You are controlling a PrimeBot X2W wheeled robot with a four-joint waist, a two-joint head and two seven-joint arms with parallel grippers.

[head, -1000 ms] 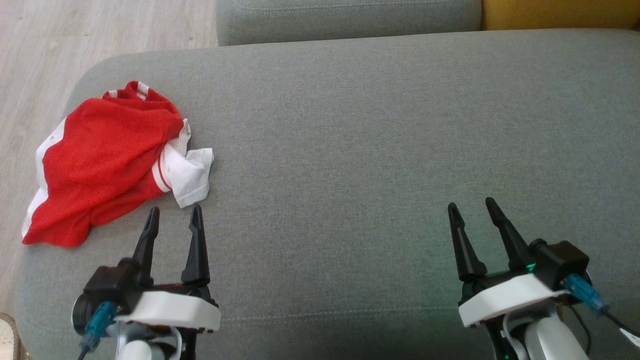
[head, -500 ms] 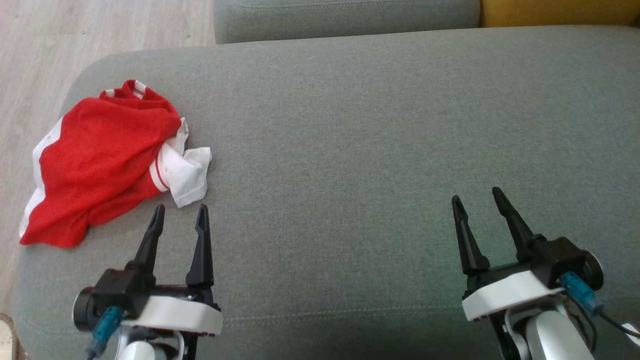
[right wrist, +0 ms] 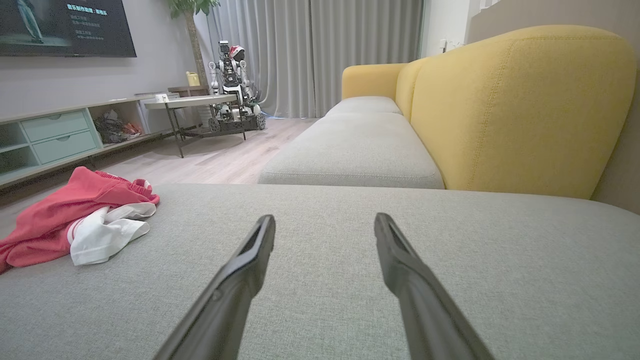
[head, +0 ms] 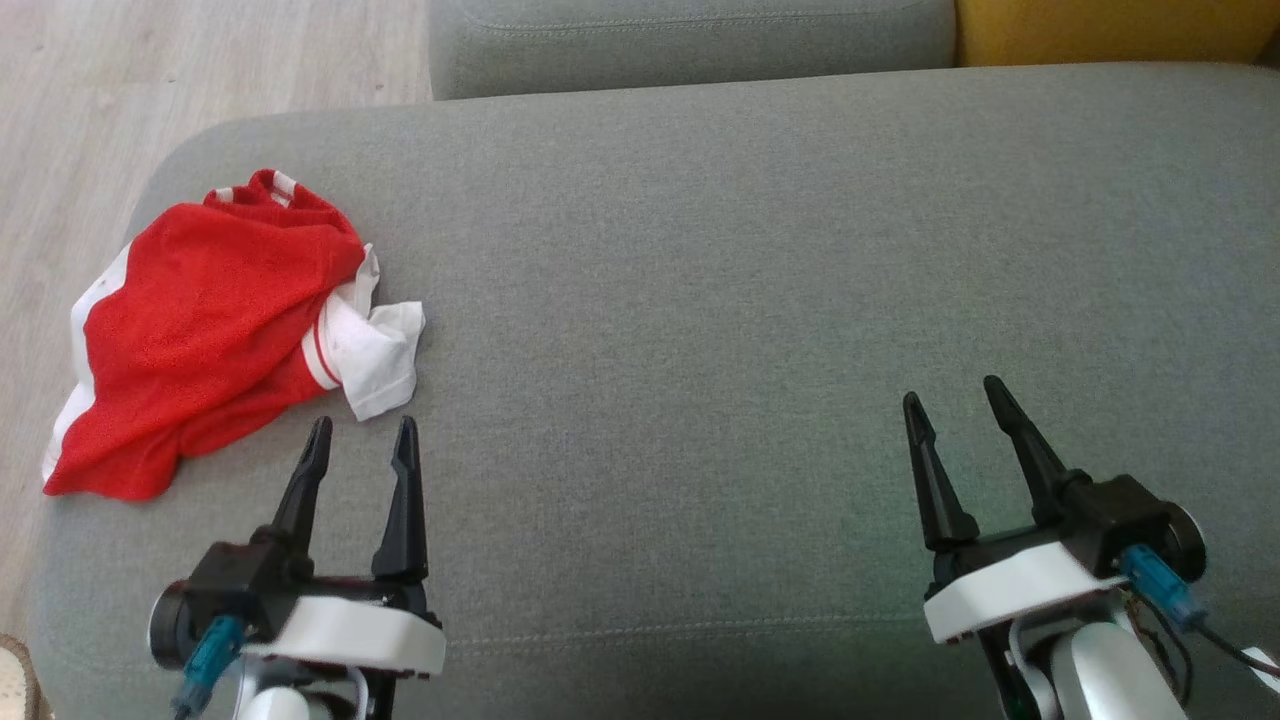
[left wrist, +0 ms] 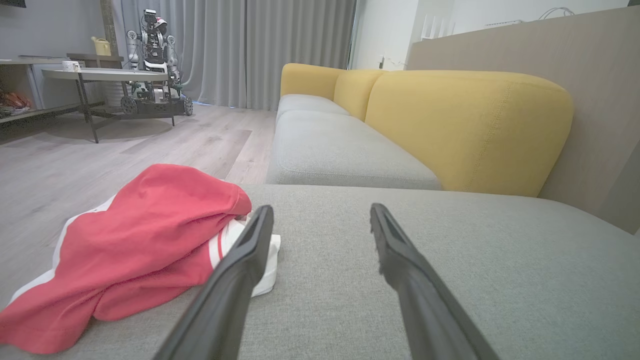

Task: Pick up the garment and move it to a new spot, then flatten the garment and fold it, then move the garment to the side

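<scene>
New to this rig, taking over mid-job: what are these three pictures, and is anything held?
The top-down picture comes from the robot's head camera. The two black forks are its left end effector and right end effector, both open, holding nothing. The other two pictures look along each one's fingers from wrist cameras. A crumpled red and white garment lies near the left end of the grey fabric sofa cushion, just ahead of the left end effector, not yet grasped.

A broad grey seat cushion point(head: 760, 250) is spread across the foreground. Just beyond it a second grey cushion point(head: 690, 40) is set; yellow backrests point(left wrist: 465, 130) are ranged along its right, and pale wooden floor point(head: 90, 110) is seen left of it.
</scene>
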